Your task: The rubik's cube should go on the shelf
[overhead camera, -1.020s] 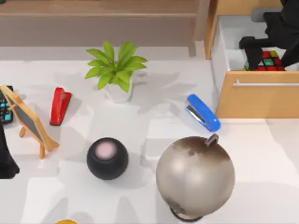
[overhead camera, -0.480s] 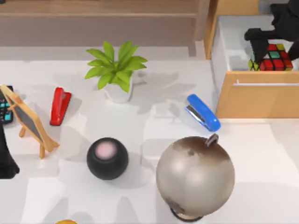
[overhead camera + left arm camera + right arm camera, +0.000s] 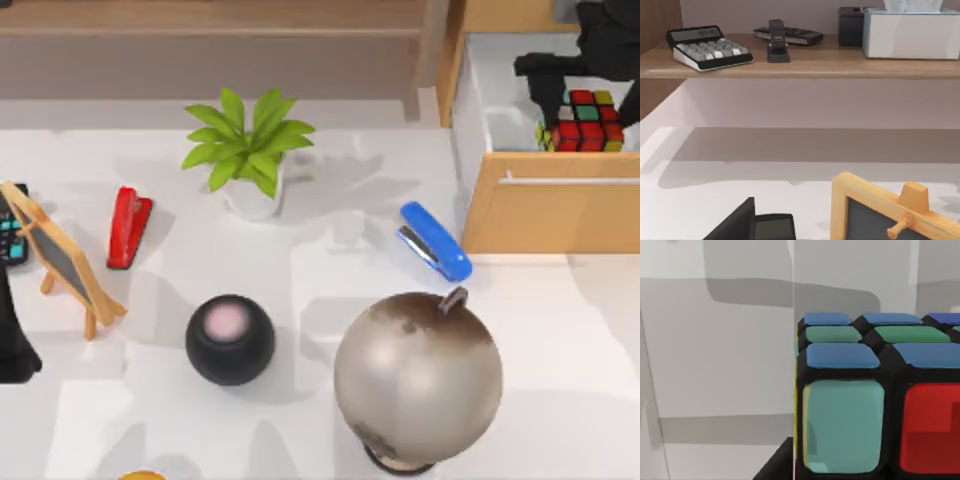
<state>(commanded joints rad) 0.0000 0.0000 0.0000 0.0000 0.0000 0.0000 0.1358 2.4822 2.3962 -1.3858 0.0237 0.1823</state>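
Cube (image 3: pixel 585 122) sits between the fingers of the right gripper (image 3: pixel 590 100), still partly inside the open drawer (image 3: pixel 560 205) at the table's far right. From above, one black finger (image 3: pixel 546 95) shows at the cube's left side and the other at its right edge, so the claw seems to be pinching the cube, though the contact itself is partly hidden. The right wrist view has the cube (image 3: pixel 875 405) pressed close to the lens, with a dark finger edge just beneath it, which fits a firm hold.

My reading of the step: the lift out of the drawer is in hand, and the carry to the shelf (image 3: pixel 210 20) is not yet done. That shelf runs along the table's back edge, from the left across to an upright just left of the drawer cabinet. The next move calls for clearing the drawer's wall, then travelling left and back, high enough to pass over the board's front lip.

The left wrist view shows the shelf (image 3: pixel 805 67) already bearing a calculator (image 3: pixel 707 47), a black stapler (image 3: pixel 777 42) and a tissue box (image 3: pixel 910 32), so a bare stretch must be chosen.

The white table (image 3: pixel 560 400) carries a plant (image 3: pixel 250 145), red stapler (image 3: pixel 128 226), blue stapler (image 3: pixel 435 242), globe (image 3: pixel 418 375), black speaker (image 3: pixel 229 338) and small chalkboard (image 3: pixel 62 258). The left arm (image 3: pixel 12 340) is parked at the table's left edge.
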